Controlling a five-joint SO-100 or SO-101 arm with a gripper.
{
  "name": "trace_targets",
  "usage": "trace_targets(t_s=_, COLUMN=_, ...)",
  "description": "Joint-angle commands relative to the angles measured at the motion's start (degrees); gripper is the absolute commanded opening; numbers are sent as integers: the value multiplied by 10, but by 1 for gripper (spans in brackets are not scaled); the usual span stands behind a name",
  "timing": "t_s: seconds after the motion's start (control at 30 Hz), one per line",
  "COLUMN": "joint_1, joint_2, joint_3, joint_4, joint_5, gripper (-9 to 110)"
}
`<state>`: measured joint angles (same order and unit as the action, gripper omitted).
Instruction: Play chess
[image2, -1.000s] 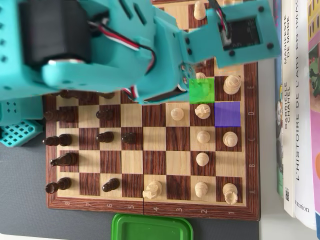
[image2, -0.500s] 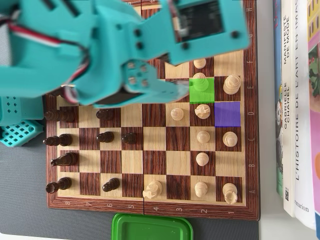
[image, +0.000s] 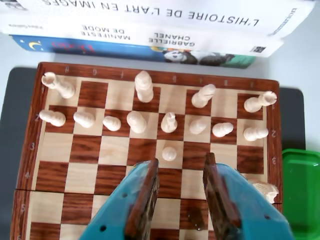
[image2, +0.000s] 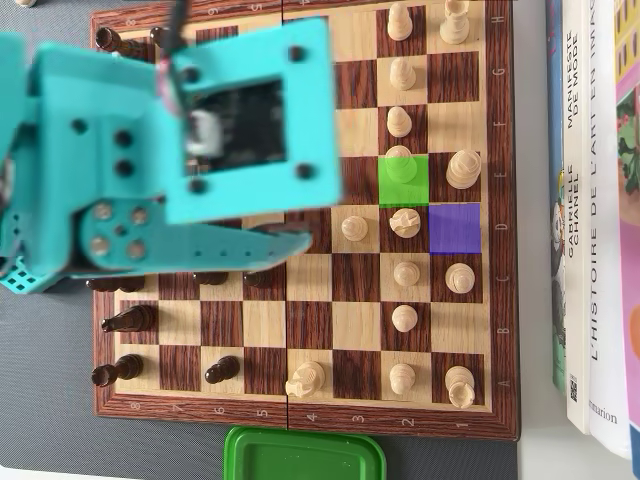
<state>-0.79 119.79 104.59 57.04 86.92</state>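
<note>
Wrist view first: the tool (image: 180, 172) comes in from the bottom edge with its two fingers slightly open and nothing between them, the dark inner pads facing each other over bare squares. Just ahead, in the middle of the frame, sits a lone white pawn (image: 169, 153), one rank forward of the white line (image: 136, 121) strung across the upper half. That pawn lies almost on the tool's centre line, though the tool is rising away from the board, not lining up for a pick. Books (image: 150, 25) are stacked along the top, beyond the chessboard (image: 30, 150), and a green lid (image: 302, 185) shows at the right edge.

Overhead view now: the teal arm (image2: 200, 150) blurs across the upper left and centre, hiding much of the board. Right of centre, a green square (image2: 404, 180) carries a white piece and a purple square (image2: 455, 228) beside it lies bare: probably source and destination markers for the move. Dark pieces (image2: 125, 320) wait along the left edge, untouched.
</note>
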Motion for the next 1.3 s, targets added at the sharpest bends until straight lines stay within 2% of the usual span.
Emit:
trace_targets(t_s=0.0, joint_1=8, joint_2=54, joint_3=31, joint_4=-61, joint_5=0, gripper=14)
trace_targets(t_s=0.7, joint_1=3, joint_2=345, joint_3=384, joint_4=-495, joint_5=-3, gripper=14)
trace_targets(t_s=1.27, joint_1=8, joint_2=671, joint_3=657, joint_4=-773, joint_5=2, gripper=14)
